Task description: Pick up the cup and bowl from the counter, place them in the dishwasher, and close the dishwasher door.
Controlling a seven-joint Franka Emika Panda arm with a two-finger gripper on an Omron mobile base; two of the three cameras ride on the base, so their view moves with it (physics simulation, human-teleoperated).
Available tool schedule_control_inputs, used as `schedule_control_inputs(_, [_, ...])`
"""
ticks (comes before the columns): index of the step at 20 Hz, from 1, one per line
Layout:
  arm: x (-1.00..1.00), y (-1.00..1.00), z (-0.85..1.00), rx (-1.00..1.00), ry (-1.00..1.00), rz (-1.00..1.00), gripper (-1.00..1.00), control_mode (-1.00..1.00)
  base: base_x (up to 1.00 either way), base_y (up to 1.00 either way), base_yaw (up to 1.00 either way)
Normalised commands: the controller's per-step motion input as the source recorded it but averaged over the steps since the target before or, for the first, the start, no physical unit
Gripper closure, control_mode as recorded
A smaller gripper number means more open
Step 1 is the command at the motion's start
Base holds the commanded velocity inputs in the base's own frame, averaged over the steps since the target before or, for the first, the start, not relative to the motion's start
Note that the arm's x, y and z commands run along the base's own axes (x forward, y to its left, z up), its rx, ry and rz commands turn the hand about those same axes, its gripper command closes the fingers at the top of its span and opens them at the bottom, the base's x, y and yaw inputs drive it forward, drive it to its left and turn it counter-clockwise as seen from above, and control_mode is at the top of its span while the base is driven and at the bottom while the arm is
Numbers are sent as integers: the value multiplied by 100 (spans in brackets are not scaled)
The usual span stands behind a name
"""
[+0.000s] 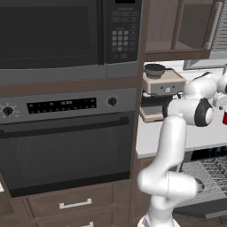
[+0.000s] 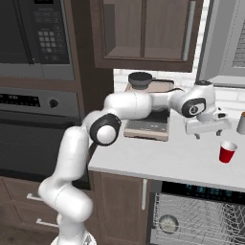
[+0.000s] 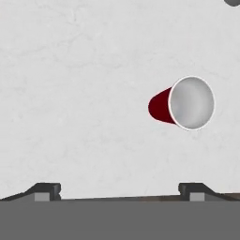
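The red cup (image 2: 228, 152) stands upright on the pale counter (image 2: 177, 160), white inside, near its front edge. My gripper (image 2: 208, 135) hangs open well above the counter, in front and to the left of the cup, with nothing between its fingers. The hand view looks down on the cup (image 3: 183, 104) to the right of centre, beyond the gripper (image 3: 119, 194), whose fingertips (image 3: 47, 190) stand wide apart. Below the counter the dishwasher is open, its grey wire rack (image 2: 201, 220) pulled out and its door (image 1: 208, 212) folded down. The thing (image 2: 241, 123) at the right edge is a tall grey container.
A coffee machine (image 2: 148, 107) stands on the counter at the back left, close behind my forearm. The black oven (image 1: 66, 146) and microwave (image 1: 53, 33) fill the wall to the left. Upper cabinets (image 2: 143, 33) hang above the counter. A round item (image 2: 167, 223) lies in the rack.
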Motion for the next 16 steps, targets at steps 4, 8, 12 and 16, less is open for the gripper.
schedule_control_inputs(4, [32,-26,-26,0,0,0,-100,-100,0,0,0])
schedule_control_inputs(8, [30,-26,-25,0,0,0,-100,-100,0,0,0])
schedule_control_inputs(12, [31,-24,-27,0,0,0,-100,-100,0,0,0])
schedule_control_inputs(16, [23,-26,-39,0,0,0,-100,-100,0,0,0])
